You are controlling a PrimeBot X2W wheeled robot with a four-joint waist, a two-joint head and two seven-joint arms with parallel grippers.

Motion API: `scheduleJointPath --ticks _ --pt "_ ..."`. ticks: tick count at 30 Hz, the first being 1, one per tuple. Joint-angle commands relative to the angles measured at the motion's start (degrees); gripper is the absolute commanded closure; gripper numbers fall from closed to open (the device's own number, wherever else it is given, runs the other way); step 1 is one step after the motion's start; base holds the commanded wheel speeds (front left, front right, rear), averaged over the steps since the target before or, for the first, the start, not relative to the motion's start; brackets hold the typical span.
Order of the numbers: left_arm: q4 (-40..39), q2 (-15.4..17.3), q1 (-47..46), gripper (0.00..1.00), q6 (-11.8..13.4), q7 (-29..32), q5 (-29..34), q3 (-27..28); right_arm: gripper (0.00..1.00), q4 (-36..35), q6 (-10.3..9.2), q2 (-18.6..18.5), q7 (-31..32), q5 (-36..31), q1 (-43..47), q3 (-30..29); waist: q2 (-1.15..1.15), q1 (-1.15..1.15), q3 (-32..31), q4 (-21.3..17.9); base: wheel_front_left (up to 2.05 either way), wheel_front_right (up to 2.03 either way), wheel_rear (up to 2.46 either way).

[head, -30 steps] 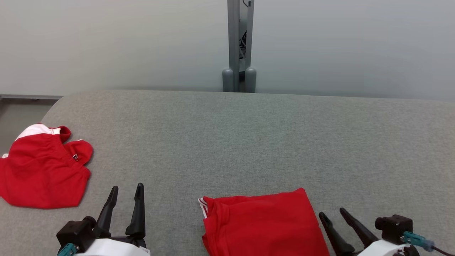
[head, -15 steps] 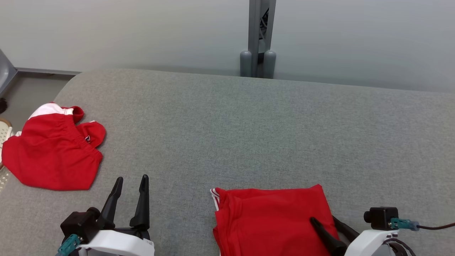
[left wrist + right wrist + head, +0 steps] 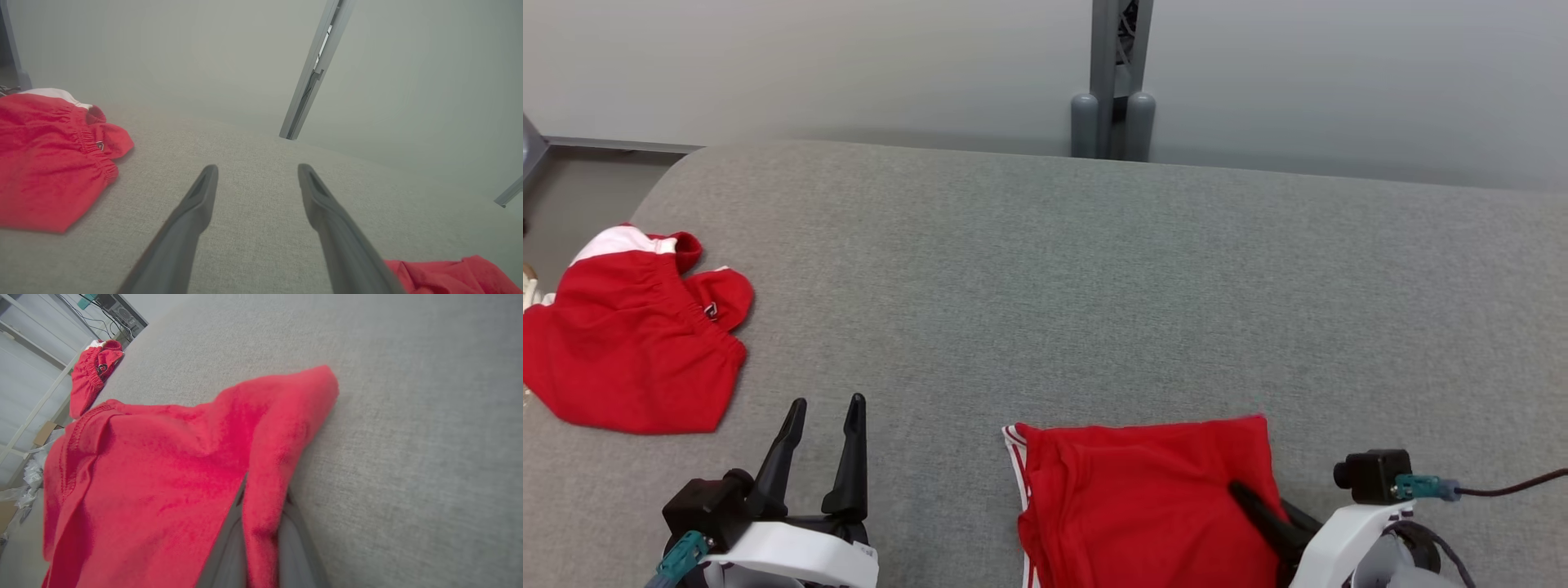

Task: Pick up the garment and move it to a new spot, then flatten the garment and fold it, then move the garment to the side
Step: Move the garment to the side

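Garment (image 3: 1127, 506) edge pinched inside right gripper (image 3: 1262, 505).

You are looking at a lab or test room, not a home: a grey cloth-covered worktop (image 3: 1094, 269) stands against a bare pale partition wall (image 3: 768, 65) with a metal post (image 3: 1104, 73), and past its edge you see a computer tower (image 3: 122, 312), cables (image 3: 73, 306), cardboard boxes (image 3: 43, 433) and crumpled plastic wrap (image 3: 34, 473)

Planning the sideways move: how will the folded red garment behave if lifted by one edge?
Probably floppy: the folded garment bunches where the right gripper pinches its edge. Lifted there, the layers would likely droop and unfold. It looks thin, probably light.
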Motion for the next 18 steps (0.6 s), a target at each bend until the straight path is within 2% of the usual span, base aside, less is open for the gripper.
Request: scheduleJointPath --ticks 1,7,18 --pt "-0.1 0.2 -0.7 0.00 -0.2 -0.2 0.3 0.0 1.00 0.3 -0.01 -1.3 -0.7 0.3 -1.3 0.4 0.00 0.00 0.4 -0.9 0.00 0.00 0.00" --pt "-0.2 0.2 -1.4 0.00 -0.3 -0.2 0.4 0.0 1.00 0.3 -0.01 -4.9 -1.3 -0.4 -5.4 3.4 0.00 0.00 1.9 -4.1 0.00 0.00 0.00" --pt "-0.6 0.2 -5.9 0.00 -0.6 -0.2 1.1 -4.2 1.00 2.6 -0.01 -16.6 -1.0 -1.7 -16.1 7.7 0.00 0.00 9.5 -10.8 0.00 0.00 0.00"
